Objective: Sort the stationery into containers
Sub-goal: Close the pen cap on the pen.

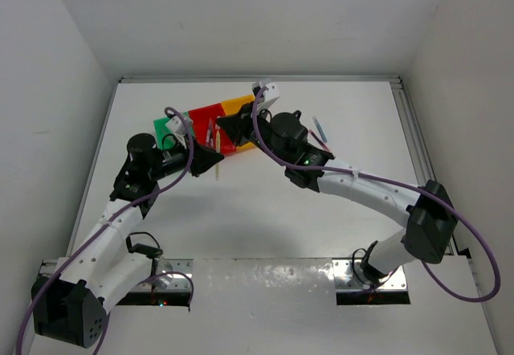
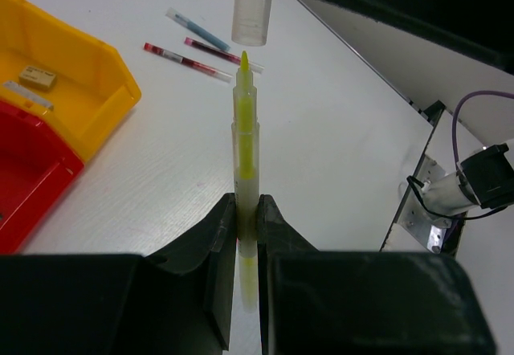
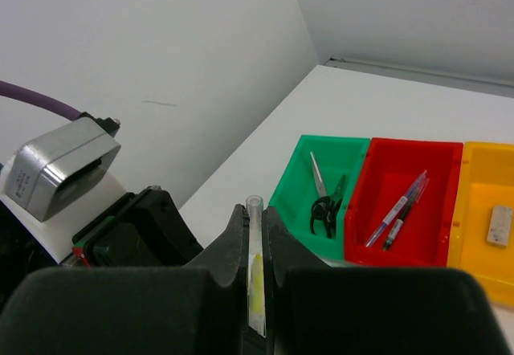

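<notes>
The left tool (image 2: 246,210) is clamped on an uncapped yellow highlighter (image 2: 245,138). Its tip points at a clear cap (image 2: 251,10) just beyond it, and the right tool (image 3: 254,226) is closed on that cap. The two tools meet just in front of the joined bins near the desk's (image 1: 321,226) far edge. The green bin (image 3: 289,182) holds scissors (image 3: 325,202), the red bin (image 3: 442,210) holds pens (image 3: 397,210), and the yellow bin (image 3: 478,178) holds an eraser (image 3: 499,225). Three loose pens (image 2: 186,59) lie on the desk beyond the cap.
</notes>
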Controlling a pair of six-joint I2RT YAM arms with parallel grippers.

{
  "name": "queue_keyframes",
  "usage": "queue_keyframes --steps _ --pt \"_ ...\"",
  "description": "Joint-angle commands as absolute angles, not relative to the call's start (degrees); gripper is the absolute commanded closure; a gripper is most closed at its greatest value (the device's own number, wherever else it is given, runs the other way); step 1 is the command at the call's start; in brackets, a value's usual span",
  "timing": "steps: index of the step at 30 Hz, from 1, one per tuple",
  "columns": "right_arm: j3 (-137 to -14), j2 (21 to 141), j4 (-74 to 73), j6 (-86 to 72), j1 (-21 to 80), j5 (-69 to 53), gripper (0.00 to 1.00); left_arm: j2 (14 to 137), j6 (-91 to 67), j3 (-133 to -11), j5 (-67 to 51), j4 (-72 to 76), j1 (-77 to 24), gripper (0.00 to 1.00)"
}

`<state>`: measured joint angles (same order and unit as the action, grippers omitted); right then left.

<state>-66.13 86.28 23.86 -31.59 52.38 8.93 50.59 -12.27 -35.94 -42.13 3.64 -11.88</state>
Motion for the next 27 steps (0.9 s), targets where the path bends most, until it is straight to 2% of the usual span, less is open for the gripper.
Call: queue_keyframes --steps 1,15,27 --pt "-64.8 84.9 27.2 -33.0 52.7 8.9 1.0 49.7 -11.5 -36.8 -42.1 5.6 -11.5 1.0" --pt "-63.9 86.0 26.8 -33.1 53.0 8.4 1.0 49.7 -11.5 -37.5 -41.4 5.6 -11.3 1.0" --pt "-56.7 87.4 27.5 -33.5 54.7 5.5 1.0 50.0 -8.3 -40.3 -38.3 9.8 -9.4 1.0"
